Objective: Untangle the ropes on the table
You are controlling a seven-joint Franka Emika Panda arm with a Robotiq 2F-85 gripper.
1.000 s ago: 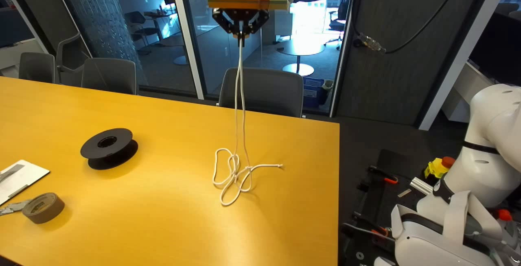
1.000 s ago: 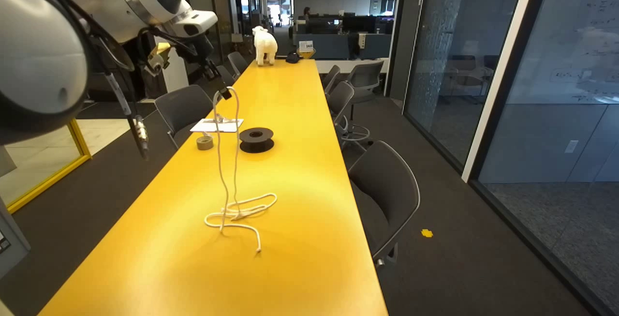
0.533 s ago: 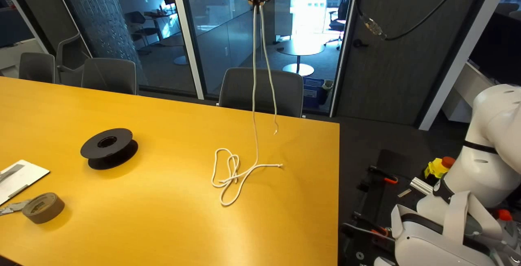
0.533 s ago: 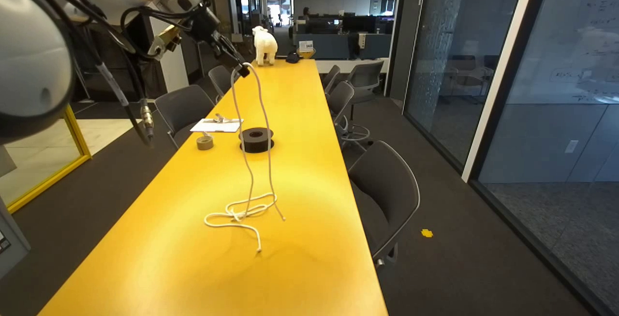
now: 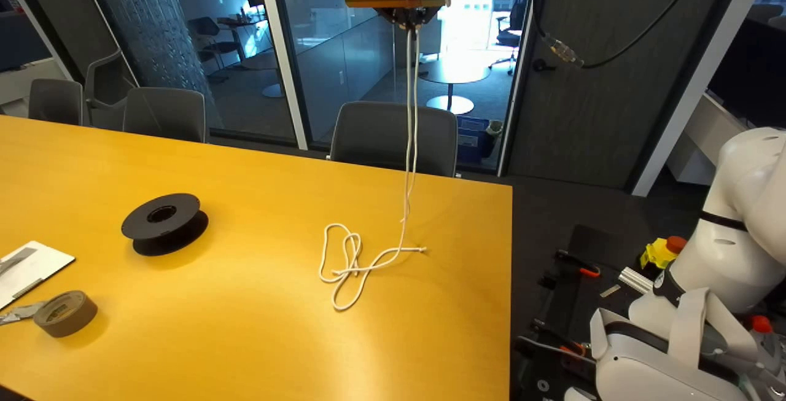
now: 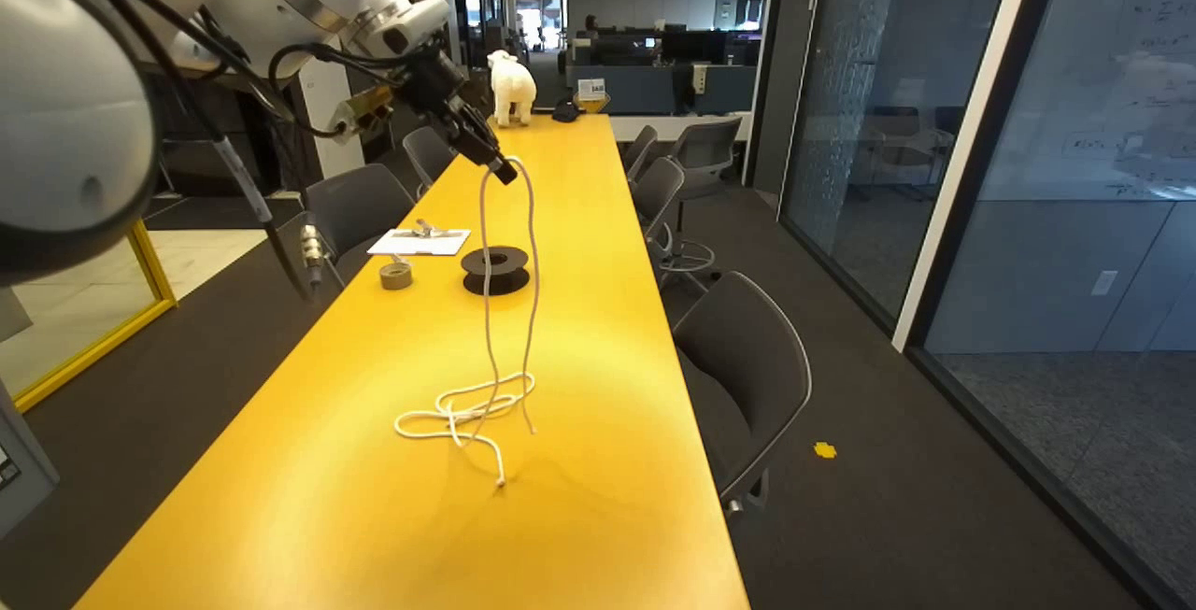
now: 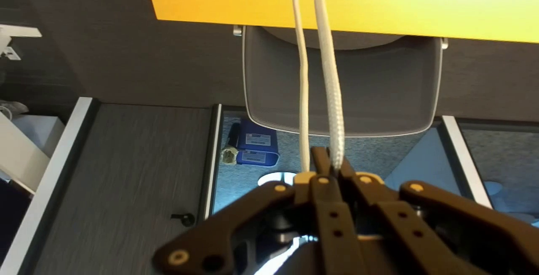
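The jaws, raised well above a long mustard-yellow desk (image 5: 245, 327), are closed tightly on a thin cream-white cord (image 5: 407, 171), and two lengths of it hang from them side by side. One length runs down into a loose pile of crossing loops lying near one end of the desk; the other finishes in a free end, and whether that touches the desktop I cannot tell. A knobbed end lies just beside the loops. In both exterior views a round black spool (image 5: 142, 224), a grey-brown roll of tape (image 5: 69, 316) and a white clipboard with a grey clip (image 6: 416, 246) rest well apart from the loops. In an exterior view a white sheep-shaped figure (image 6: 512, 84) stands far along the desk. In the wrist view a grey chair (image 7: 379, 89) shows just beside its edge.
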